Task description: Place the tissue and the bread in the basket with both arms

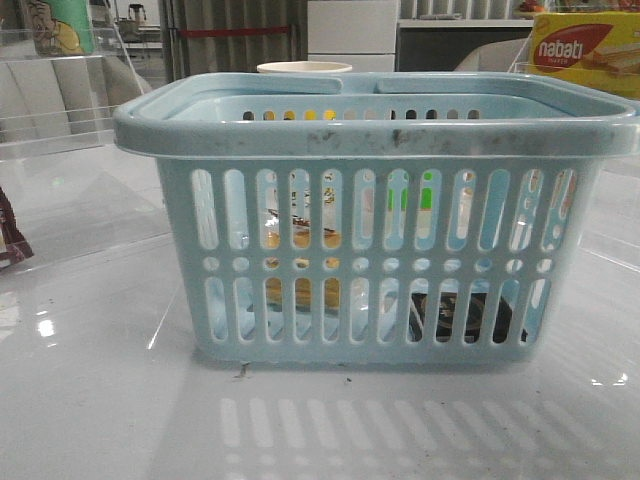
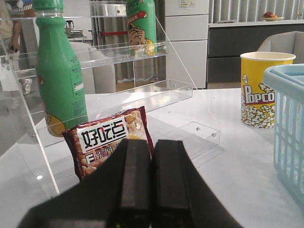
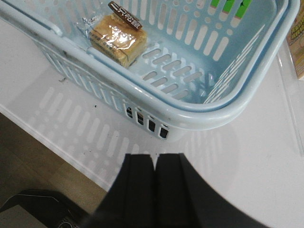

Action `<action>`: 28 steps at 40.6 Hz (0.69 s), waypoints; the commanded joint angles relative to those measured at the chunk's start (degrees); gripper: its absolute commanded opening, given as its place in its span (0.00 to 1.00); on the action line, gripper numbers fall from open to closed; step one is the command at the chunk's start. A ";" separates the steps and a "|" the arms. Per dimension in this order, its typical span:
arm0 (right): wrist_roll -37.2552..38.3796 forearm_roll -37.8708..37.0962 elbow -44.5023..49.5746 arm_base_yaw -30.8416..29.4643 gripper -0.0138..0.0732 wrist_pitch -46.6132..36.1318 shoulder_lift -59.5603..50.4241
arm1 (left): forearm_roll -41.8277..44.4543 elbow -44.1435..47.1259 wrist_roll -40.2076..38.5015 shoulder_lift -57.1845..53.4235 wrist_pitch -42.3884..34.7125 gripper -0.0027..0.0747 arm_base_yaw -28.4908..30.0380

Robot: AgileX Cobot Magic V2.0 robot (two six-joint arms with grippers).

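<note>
The pale-blue basket (image 1: 370, 125) stands in the middle of the table. The bread (image 1: 300, 235), golden in clear wrap, shows through the slots of its left half. It lies on the basket floor in the right wrist view (image 3: 116, 40). The tissue (image 1: 460, 318), a low dark packet, shows through the slots on the floor of its right half. My left gripper (image 2: 152, 142) is shut and empty, away from the basket's side (image 2: 289, 142). My right gripper (image 3: 155, 156) is shut and empty, just outside the basket's rim (image 3: 204, 114). Neither gripper shows in the front view.
A dark red-brown snack wrapper (image 2: 107, 137) leans just beyond my left gripper, against a clear acrylic shelf (image 2: 142, 95) holding a green bottle (image 2: 59, 80). A yellow popcorn cup (image 2: 259, 90) stands behind the basket. A yellow nabati box (image 1: 585, 50) sits at the back right.
</note>
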 commanded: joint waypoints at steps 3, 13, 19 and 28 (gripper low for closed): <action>-0.61 -0.13 -1.49 -0.03 0.22 -3.89 -0.36 | 0.23 -0.04 -0.85 -0.98 -5.32 0.15 -0.53; -0.61 -0.13 -1.49 -0.03 0.22 -3.89 -0.36 | 0.23 -0.04 -0.85 -0.98 -5.32 0.15 -2.36; -0.61 -0.13 -1.49 -0.03 0.22 -3.89 -0.36 | 0.23 -0.04 -0.85 -0.98 -5.32 0.15 -2.36; -0.61 -0.13 -1.49 -0.03 0.22 -3.89 -0.36 | 0.23 -0.04 -0.85 -0.98 -5.32 0.15 -2.36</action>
